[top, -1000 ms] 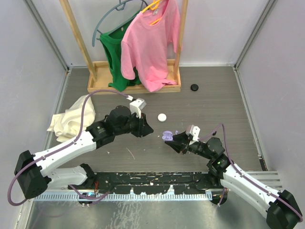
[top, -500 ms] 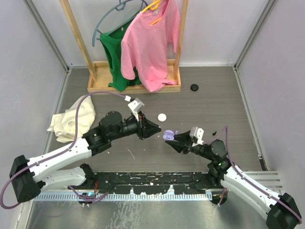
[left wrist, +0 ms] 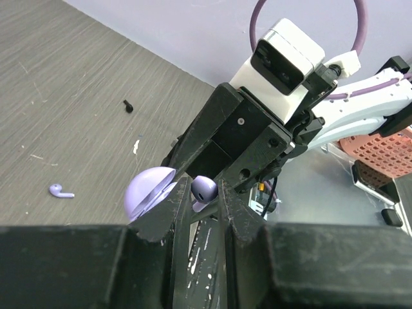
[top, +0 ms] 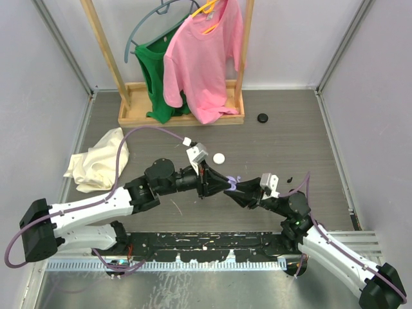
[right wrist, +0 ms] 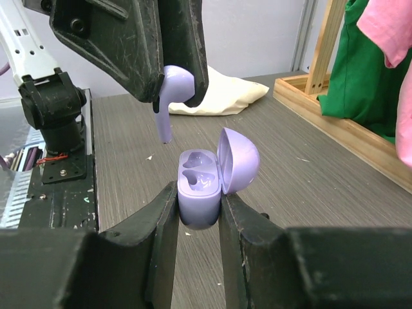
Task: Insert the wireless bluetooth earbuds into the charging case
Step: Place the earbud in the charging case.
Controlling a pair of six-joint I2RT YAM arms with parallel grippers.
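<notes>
Above bench (top: 290,129) centre, top view: left gripper (top: 221,184) and right gripper (top: 238,189) almost tip to tip. Left wrist: jaws clenched on lilac earbud (left wrist: 203,189); spare earbud (left wrist: 61,190) lies on bench. Right wrist: jaws grasp open charging case (right wrist: 199,199), lilac earbud just above it.

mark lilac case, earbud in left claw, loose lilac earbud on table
lilac charging case (right wrist: 199,206): right wrist view, front of the body.
held lilac earbud (right wrist: 165,125): right wrist view, its stem.
loose lilac earbud (left wrist: 60,190): left wrist view, its middle.
</notes>
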